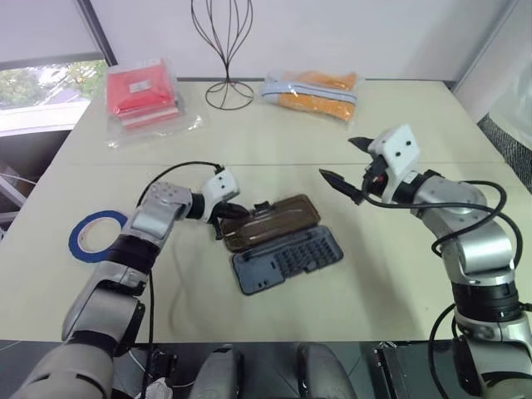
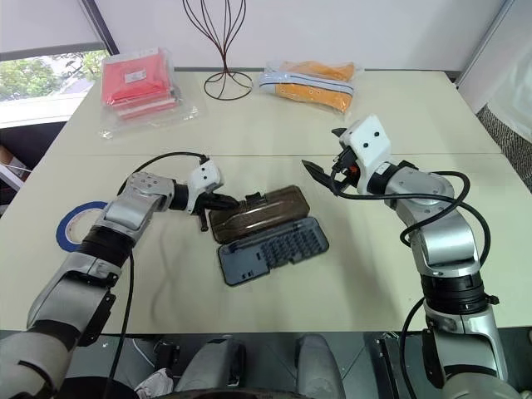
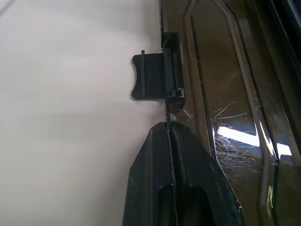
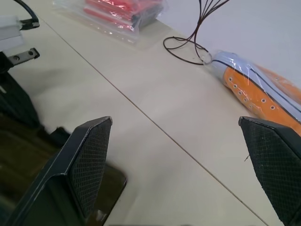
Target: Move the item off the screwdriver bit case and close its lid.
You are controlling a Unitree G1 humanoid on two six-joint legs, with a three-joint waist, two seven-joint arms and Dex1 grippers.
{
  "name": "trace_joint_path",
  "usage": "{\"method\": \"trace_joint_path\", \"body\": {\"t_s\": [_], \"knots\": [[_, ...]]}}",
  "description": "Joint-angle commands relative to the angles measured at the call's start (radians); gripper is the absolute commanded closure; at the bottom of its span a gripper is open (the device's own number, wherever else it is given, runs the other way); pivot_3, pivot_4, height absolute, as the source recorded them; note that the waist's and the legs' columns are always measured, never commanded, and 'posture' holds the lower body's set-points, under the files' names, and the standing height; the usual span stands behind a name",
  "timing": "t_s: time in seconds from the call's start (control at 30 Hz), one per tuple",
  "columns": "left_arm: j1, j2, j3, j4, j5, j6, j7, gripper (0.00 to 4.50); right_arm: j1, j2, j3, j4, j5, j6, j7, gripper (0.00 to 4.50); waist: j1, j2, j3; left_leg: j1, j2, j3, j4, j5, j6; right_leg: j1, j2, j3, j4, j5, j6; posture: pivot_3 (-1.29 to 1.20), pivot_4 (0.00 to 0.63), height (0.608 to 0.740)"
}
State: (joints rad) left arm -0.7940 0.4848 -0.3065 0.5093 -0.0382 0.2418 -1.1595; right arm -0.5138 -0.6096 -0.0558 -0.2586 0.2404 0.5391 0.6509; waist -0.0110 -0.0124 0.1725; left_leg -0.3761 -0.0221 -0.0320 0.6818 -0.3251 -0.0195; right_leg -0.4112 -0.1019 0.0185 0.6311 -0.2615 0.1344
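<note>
Left eye view: case (image 1: 287, 256) lies open at centre, tape (image 1: 93, 233) at left. Left gripper (image 1: 235, 214) closed at the lid (image 1: 273, 222) edge, pinching it; right gripper (image 1: 347, 166) spread wide, empty.

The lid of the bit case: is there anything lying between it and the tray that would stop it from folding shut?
Nothing visible does. The lid lies open and flat beside the tray, and both look bare. The blue tape ring sits on the table to the robot's left, clear of the case. The left end effector, shut, is at the lid's latch edge.
</note>
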Motion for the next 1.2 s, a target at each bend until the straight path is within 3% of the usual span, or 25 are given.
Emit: {"method": "trace_joint_path", "body": {"t_s": [0.03, 0.4, 0.97, 1.07, 1.2], "knots": [[-0.009, -0.011, -0.055, 0.019, 0.024, -0.064, -0.094, 4.46, -0.026, -0.018, -0.026, -0.017, 0.005, -0.021, -0.002, 0.00, 0.000, 0.000, 0.000, 0.000, 0.000, 0.000, 0.000, 0.000, 0.000, 0.000, 0.000, 0.000, 0.000, 0.000, 0.000, 0.00, 0.150, 0.740], [-0.027, -0.045, -0.045, 0.084, 0.053, -0.177, -0.122, 4.46, -0.021, -0.021, -0.024, -0.023, 0.002, -0.025, 0.000, 0.00, 0.002, 0.000, 0.000, 0.000, 0.000, 0.000, 0.001, 0.000, 0.001, 0.001, 0.000, 0.000, 0.000, 0.000, 0.000, 0.00, 0.150, 0.740], [-0.025, -0.085, -0.005, 0.107, 0.051, -0.181, -0.083, 4.46, -0.022, -0.024, -0.014, -0.021, -0.001, -0.031, 0.005, 0.00, 0.004, 0.000, 0.000, 0.000, -0.001, 0.000, 0.002, -0.001, 0.001, 0.002, 0.000, -0.001, 0.000, 0.000, 0.000, 0.00, 0.150, 0.740], [-0.027, -0.099, 0.015, 0.106, 0.041, -0.167, -0.061, 3.61, -0.022, -0.023, -0.014, -0.019, -0.001, -0.031, 0.006, 0.00, 0.003, 0.000, 0.000, 0.000, -0.001, 0.000, 0.002, -0.001, 0.001, 0.002, 0.000, -0.001, 0.000, 0.000, 0.000, 0.00, 0.150, 0.740], [-0.024, -0.109, 0.040, 0.077, 0.013, -0.142, -0.061, 1.50, -0.021, -0.021, -0.011, -0.019, -0.001, -0.031, 0.006, 0.00, -0.001, 0.000, 0.000, 0.000, 0.000, 0.000, 0.001, -0.001, 0.001, 0.001, 0.000, -0.001, 0.000, 0.000, 0.000, 0.00, 0.150, 0.740]]}}
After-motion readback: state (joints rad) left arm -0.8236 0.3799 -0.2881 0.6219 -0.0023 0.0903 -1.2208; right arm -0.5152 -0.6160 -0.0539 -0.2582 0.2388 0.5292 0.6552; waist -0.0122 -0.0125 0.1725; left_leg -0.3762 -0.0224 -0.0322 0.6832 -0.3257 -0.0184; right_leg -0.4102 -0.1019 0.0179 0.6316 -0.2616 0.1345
